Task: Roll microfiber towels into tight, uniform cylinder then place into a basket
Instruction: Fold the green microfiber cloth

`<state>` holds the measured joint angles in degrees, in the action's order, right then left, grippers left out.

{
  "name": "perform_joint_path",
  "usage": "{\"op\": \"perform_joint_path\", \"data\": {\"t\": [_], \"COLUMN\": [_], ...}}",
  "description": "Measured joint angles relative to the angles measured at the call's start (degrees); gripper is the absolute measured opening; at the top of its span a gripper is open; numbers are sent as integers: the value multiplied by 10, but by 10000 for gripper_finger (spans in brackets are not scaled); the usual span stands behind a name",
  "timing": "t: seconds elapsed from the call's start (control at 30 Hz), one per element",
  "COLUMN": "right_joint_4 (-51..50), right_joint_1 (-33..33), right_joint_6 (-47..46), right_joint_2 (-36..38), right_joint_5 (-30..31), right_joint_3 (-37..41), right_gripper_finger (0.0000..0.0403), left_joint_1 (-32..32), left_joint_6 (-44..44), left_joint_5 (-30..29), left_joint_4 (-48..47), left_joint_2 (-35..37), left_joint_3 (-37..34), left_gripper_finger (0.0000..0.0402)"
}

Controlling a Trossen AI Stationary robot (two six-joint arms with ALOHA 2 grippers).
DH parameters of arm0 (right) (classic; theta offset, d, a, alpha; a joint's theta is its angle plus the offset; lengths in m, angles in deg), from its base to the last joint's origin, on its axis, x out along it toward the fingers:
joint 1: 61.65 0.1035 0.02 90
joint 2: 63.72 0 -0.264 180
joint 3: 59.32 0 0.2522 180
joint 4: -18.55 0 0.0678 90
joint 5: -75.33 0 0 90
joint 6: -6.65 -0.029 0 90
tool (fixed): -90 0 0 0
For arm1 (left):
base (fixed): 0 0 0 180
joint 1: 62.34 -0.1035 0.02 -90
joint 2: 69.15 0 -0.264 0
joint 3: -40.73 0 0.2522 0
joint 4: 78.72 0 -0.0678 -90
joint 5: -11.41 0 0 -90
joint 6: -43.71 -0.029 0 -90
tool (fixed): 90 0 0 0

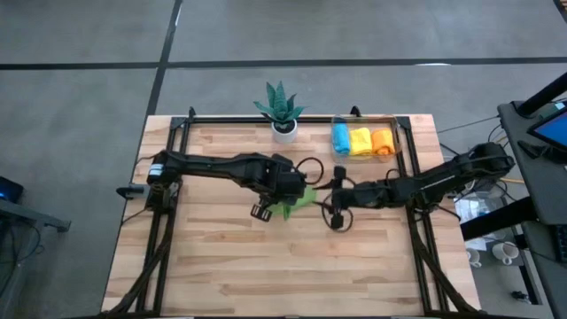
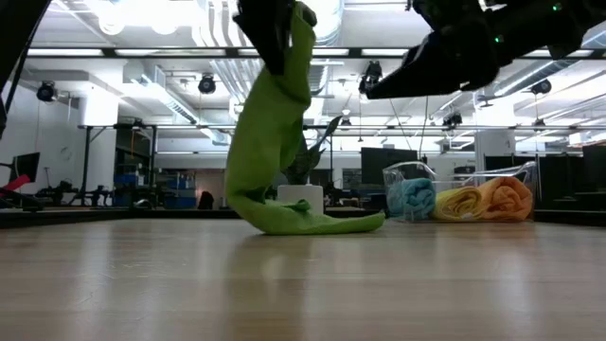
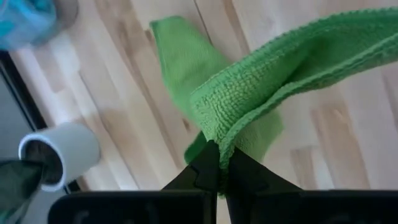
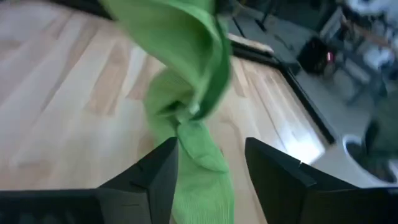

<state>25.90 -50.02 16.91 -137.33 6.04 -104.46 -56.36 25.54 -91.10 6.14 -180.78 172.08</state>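
A green microfiber towel (image 2: 273,133) hangs from my left gripper (image 3: 219,163), which is shut on its upper part above the table's middle (image 1: 263,211). The towel's lower end (image 2: 308,223) lies bunched on the wood. My right gripper (image 4: 210,167) is open just right of it (image 1: 333,211). Its fingers stand apart on either side of the towel's lower strip (image 4: 199,180), and no touch shows. The clear basket (image 1: 394,133) at the far right holds blue (image 1: 340,138), yellow (image 1: 361,141) and orange (image 1: 382,142) rolls. My left gripper pinches a folded-over part of the green towel (image 3: 231,134) between its two shut fingers, with more than one layer in the pinch. The fingers come from above and point steeply down. The towel hangs slack below them, and its lower end rests on the table.
A spiky green plant in a white pot (image 1: 283,113) stands at the far edge, left of the basket. Black frame rails (image 1: 174,151) run along the table's left, right and far sides. Bare wood (image 1: 283,275) lies toward the near edge.
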Motion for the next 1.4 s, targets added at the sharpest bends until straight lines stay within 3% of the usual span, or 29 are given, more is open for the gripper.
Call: {"op": "perform_joint_path", "data": {"t": [0.23,0.43,0.6,0.83,1.13,1.4], "right_joint_4": [146,185,183,179,149,141], "right_joint_1": [28,61,90,128,126,125], "right_joint_6": [167,272,309,376,386,384], "right_joint_2": [-98,-158,-201,-251,-286,-289], "right_joint_5": [6,36,46,123,181,183], "right_joint_3": [-1,-29,-67,-108,-135,-142], "right_gripper_finger": [180,163,150,144,142,140], "left_joint_1": [0,-3,-1,-1,0,0], "left_joint_6": [-36,-37,-38,-37,-37,-37], "left_joint_5": [3,33,42,45,82,84], "left_joint_4": [49,92,136,153,188,197], "left_joint_2": [0,2,4,9,9,9], "left_joint_3": [-69,-125,-158,-171,-174,-175], "left_gripper_finger": [0,0,0,0,0,0]}}
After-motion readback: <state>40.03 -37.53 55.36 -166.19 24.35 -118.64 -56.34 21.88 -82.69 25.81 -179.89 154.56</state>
